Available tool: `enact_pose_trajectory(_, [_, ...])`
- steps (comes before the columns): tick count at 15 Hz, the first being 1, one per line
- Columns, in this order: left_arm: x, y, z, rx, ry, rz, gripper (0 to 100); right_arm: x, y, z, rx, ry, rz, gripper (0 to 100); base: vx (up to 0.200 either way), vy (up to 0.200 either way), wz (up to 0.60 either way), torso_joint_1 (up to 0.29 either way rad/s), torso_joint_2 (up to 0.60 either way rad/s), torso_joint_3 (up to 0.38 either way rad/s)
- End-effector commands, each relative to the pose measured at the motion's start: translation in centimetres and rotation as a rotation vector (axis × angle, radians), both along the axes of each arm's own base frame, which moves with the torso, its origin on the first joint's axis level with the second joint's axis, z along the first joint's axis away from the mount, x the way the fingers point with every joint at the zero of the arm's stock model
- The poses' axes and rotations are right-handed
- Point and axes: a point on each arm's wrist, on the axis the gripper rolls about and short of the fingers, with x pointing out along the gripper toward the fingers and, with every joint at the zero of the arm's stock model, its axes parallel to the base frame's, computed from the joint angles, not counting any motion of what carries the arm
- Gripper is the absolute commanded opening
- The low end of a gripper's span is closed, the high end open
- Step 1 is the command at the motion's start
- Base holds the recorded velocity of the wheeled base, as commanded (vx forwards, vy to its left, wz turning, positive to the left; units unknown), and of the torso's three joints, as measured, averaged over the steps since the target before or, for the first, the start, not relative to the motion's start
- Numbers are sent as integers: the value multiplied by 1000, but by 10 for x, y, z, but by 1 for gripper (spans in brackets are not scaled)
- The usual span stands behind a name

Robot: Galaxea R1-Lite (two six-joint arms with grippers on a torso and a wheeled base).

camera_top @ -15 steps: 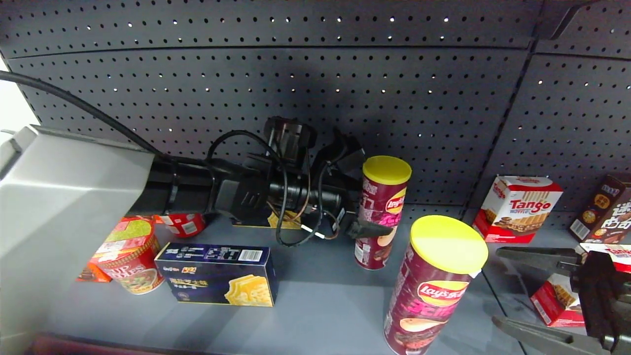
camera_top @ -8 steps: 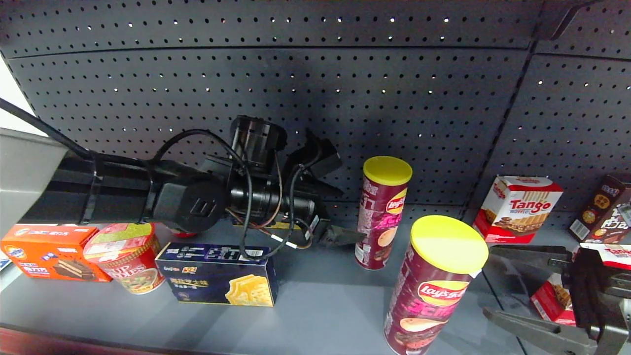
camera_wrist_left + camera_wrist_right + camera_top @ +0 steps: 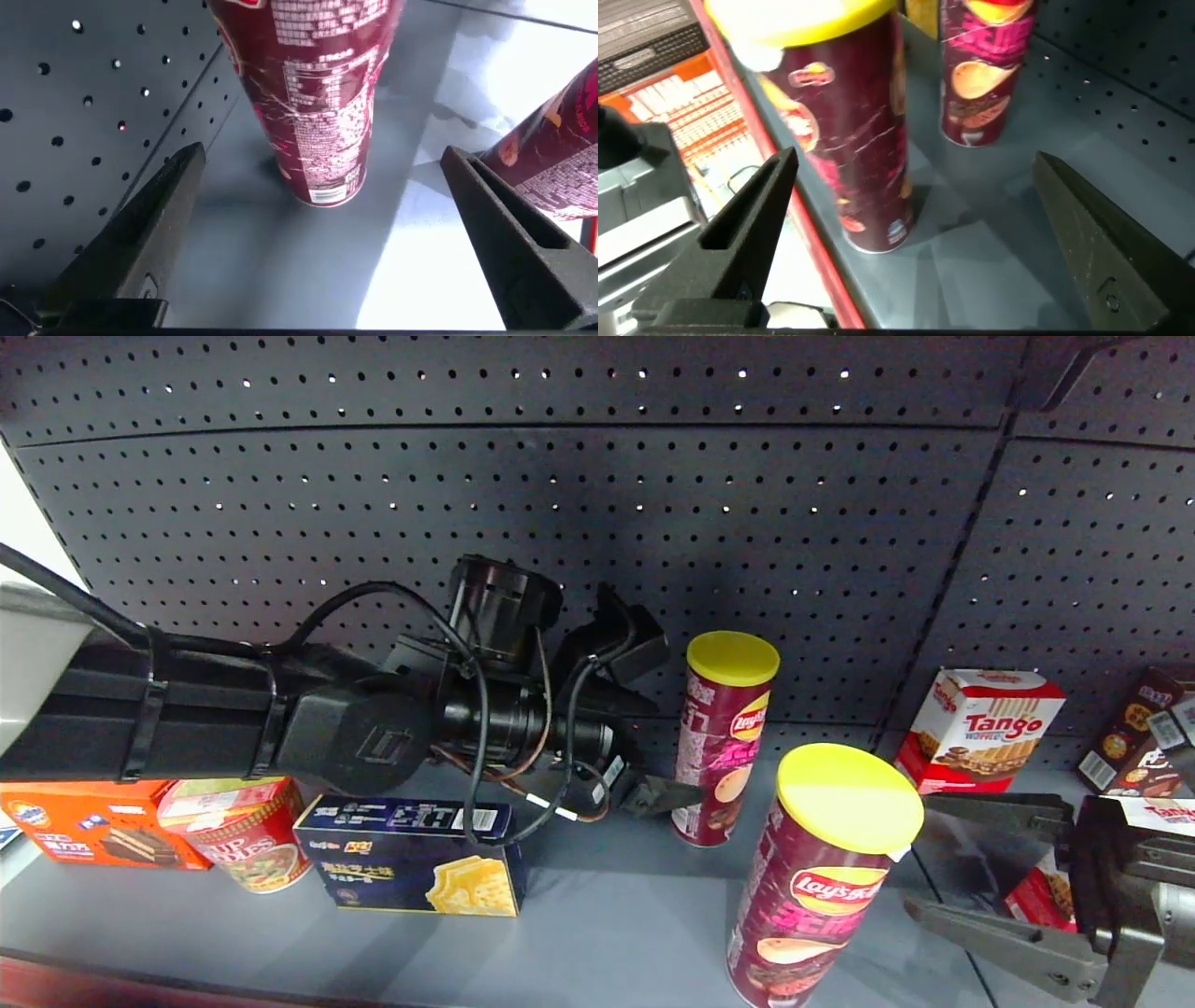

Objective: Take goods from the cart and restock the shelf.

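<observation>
Two maroon chip cans with yellow lids stand upright on the grey shelf [image 3: 607, 933]. The rear can [image 3: 726, 737] [image 3: 318, 103] [image 3: 982, 75] is near the pegboard. The front can [image 3: 822, 877] [image 3: 850, 121] [image 3: 561, 131] is close to the shelf's front edge. My left gripper [image 3: 658, 756] [image 3: 322, 157] is open just left of the rear can, its fingertips short of the can and not touching it. My right gripper [image 3: 924, 859] [image 3: 915, 173] is open just right of the front can, with nothing between its fingers.
A red noodle cup [image 3: 243, 831], a dark blue cracker box [image 3: 415, 859] and an orange box [image 3: 93, 821] lie under my left arm. Red-and-white wafer boxes [image 3: 985, 728] and a brown box [image 3: 1134, 737] sit right of the divider. The pegboard wall [image 3: 597, 523] closes the back.
My left gripper has drawn back leftward off the rear can, which stays upright, and the arm has uncovered the orange box. My right gripper has drifted slightly left toward the front can.
</observation>
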Motion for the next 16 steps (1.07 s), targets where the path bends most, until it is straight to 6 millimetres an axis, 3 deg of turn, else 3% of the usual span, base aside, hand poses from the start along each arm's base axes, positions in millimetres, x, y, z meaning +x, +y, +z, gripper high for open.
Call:
enact_pose_trajectory(1, [0, -2, -5, 13, 7, 10, 100, 9, 0, 0, -4, 10, -20, 100, 0, 0, 0, 0, 0, 0])
enact_pose_trajectory(8, [10, -22, -20, -39, 9, 145, 100, 12, -3, -2, -8, 19, -36, 100, 0, 0, 0, 0, 0, 0])
enact_pose_trajectory(16, [13, -16, -19, -27, -19, 199, 100, 11, -3, -2, -8, 19, -35, 100, 0, 0, 0, 0, 0, 0])
